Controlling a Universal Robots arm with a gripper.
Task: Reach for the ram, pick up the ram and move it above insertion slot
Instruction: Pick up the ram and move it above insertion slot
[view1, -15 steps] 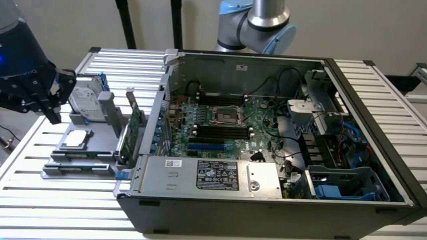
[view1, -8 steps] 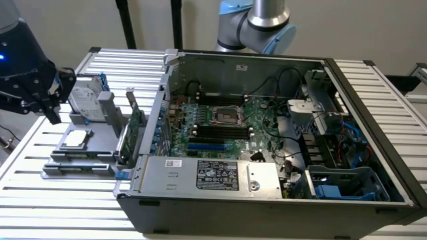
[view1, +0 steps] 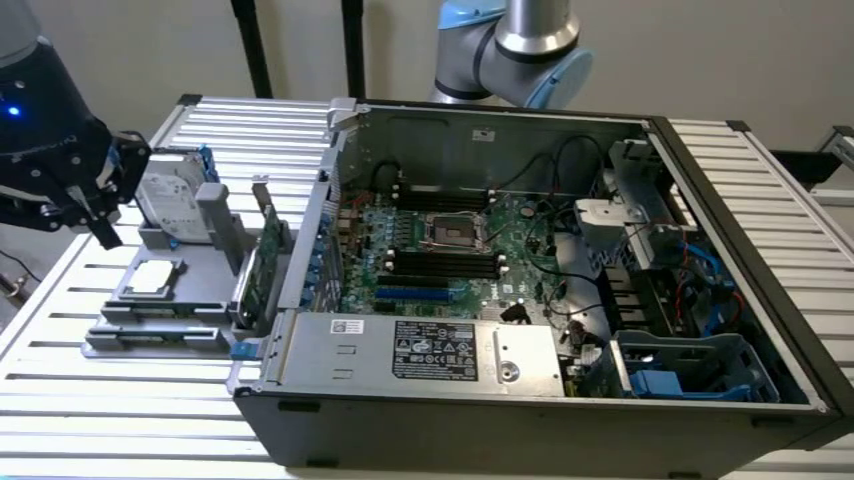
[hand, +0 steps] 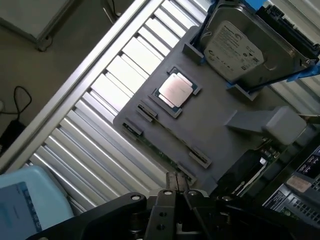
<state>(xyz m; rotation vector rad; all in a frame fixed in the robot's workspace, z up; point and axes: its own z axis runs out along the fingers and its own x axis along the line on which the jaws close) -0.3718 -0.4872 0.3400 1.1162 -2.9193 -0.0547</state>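
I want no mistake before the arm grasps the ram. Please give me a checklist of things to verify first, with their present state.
1. Ram seated at the edge of the gray tray: ok.
2. Gripper close to the ram: not ok, still well above.
3. Gripper open for the grasp: not ok, shut.
4. Ram held: not ok, not yet.
5. Processor chip apart from the ram: ok.
6. Computer case open, motherboard exposed: ok.

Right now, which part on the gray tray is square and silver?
The processor chip, lying flat; the hard drive is larger and propped up, the ram a thin green stick.
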